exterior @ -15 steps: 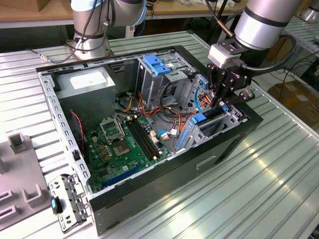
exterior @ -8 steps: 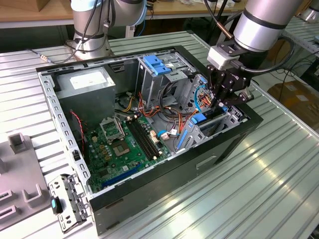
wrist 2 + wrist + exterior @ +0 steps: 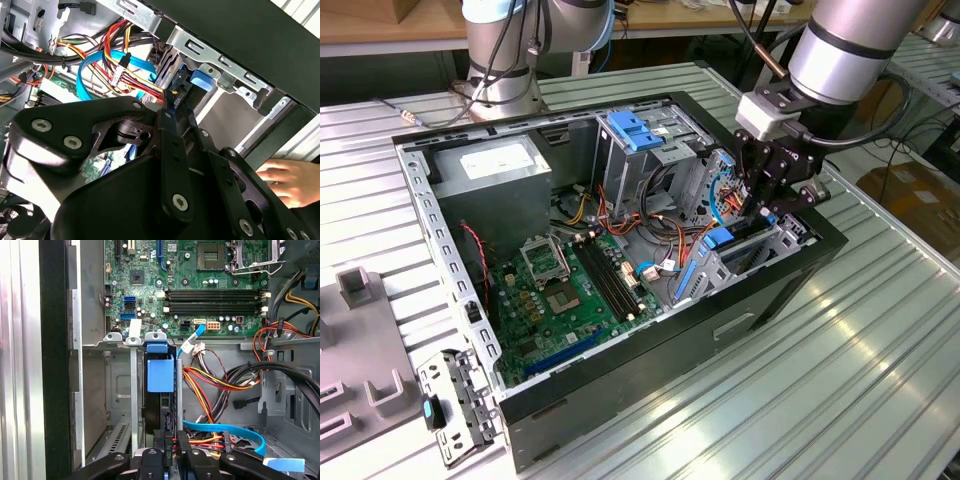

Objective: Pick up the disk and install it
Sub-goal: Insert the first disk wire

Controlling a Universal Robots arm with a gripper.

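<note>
Disk [image 3: 161,390] stands on edge in the case's bay slot, its blue rail [image 3: 160,372] topmost, directly ahead of the jaws, which are just short of its near edge (nearly closed). Cables [image 3: 215,385] crowd one side, a bay wall [image 3: 134,400] the other. A hand [image 3: 290,182] rests outside the case [image 3: 650,350].

The disk [image 3: 160,390] stands on edge inside a vertical metal bay [image 3: 134,390] of the open computer case [image 3: 650,350], near the case's front corner. In the first wrist view its blue plastic rail tab faces the camera, with a dark, narrow body below it.
</note>
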